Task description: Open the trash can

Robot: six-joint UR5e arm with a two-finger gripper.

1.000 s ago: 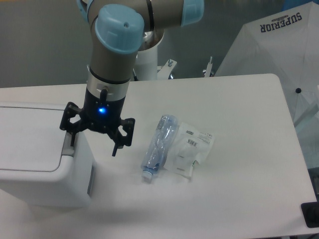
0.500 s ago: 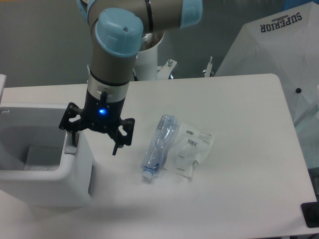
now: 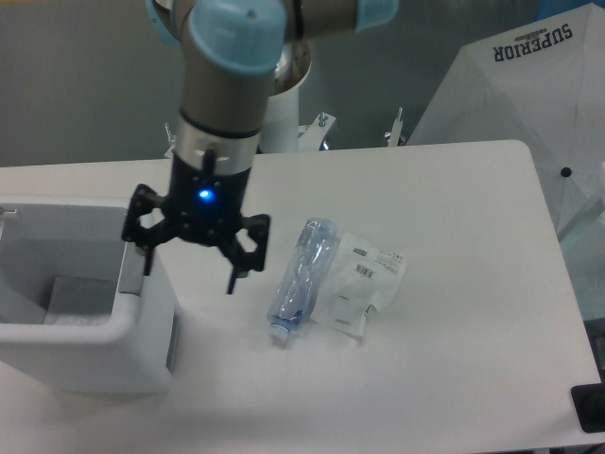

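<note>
The white trash can (image 3: pixel 142 352) stands at the table's left edge. Its top is open and I see into the pale inside (image 3: pixel 57 284); the lid is out of view. A grey panel (image 3: pixel 172 340) shows on its right side. My gripper (image 3: pixel 189 274) hangs over the can's right rim with its black fingers spread wide. One finger (image 3: pixel 144 257) is by the rim, the other (image 3: pixel 233 280) is over the table. It holds nothing.
A crushed clear plastic bottle (image 3: pixel 301 276) lies on the white table (image 3: pixel 454 208) right of the gripper. A crumpled white packet (image 3: pixel 361 282) lies against it. A white cloth marked SUPERIOR (image 3: pixel 529 85) stands at the back right.
The flat lid that covered the can a second ago has swung up and out of view, so the can stands open. My gripper has since shifted slightly right and up.
</note>
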